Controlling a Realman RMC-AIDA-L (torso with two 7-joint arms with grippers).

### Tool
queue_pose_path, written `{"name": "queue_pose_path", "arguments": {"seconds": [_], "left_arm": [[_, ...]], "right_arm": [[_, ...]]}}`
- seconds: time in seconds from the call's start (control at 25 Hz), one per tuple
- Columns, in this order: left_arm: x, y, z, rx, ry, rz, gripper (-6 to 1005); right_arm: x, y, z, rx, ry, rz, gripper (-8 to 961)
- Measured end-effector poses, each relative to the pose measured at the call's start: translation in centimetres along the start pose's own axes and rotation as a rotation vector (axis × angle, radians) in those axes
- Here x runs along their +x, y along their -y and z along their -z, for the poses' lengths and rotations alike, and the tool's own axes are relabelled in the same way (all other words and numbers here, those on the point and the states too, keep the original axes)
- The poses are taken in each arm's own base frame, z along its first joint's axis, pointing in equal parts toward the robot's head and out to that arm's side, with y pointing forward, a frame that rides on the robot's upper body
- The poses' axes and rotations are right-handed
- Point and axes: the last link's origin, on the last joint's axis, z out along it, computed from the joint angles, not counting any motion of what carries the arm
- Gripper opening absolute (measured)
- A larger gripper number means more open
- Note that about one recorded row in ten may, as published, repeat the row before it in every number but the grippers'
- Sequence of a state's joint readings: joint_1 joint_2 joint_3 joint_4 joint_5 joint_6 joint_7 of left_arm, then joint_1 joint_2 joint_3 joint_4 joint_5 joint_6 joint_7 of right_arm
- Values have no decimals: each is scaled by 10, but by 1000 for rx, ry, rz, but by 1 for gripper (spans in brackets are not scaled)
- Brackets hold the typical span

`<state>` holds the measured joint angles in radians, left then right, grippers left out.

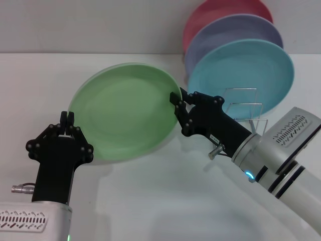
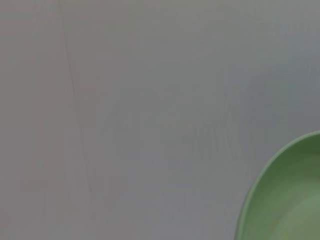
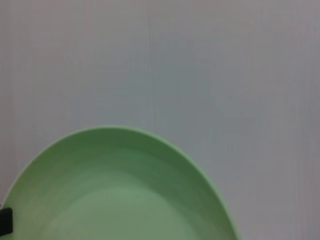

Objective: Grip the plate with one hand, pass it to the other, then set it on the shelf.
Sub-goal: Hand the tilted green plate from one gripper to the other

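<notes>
My right tool [image 1: 176, 99] is pinching the rim of the green plate [image 1: 125, 110] on its right side. Its two black fingers are clamped on the edge, and the plate is tilted up off the table [image 1: 165, 201], with its face turned toward me. In the right wrist view I see the plate [image 3: 120, 195] filling the low part of the picture, and a bit of black finger at the edge.

My left tool [image 1: 66, 120] is close to the plate's left rim. Its fingers look pressed together at the tips. I think it is still holding the plate, since the plate's edge sits right at its fingertips. The left wrist view shows only a slice of the plate [image 2: 290, 200] in one corner.

So I judge the pass is not done yet. The plate is in both my tools.

What is left is to let go with my left tool, and then the last step. The wire rack [image 1: 246, 108] stands on the table just behind my right arm. A blue plate [image 1: 248, 75] already leans in it, with a purple plate [image 1: 225, 35] and a red plate [image 1: 215, 12] behind that. I must swing the green plate over and slip it in front.
</notes>
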<state>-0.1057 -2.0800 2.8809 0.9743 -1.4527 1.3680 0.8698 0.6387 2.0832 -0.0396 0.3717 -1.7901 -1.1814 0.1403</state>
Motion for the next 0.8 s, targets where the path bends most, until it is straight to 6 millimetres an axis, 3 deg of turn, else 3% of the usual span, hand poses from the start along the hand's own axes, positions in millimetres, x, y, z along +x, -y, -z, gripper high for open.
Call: {"name": "queue_pose_path", "arguments": {"seconds": [0.8], "left_arm": [[-1,1,-2,4,6,0,120]], "right_arm": [[0,0,-1,-2,-6,2,129]]}}
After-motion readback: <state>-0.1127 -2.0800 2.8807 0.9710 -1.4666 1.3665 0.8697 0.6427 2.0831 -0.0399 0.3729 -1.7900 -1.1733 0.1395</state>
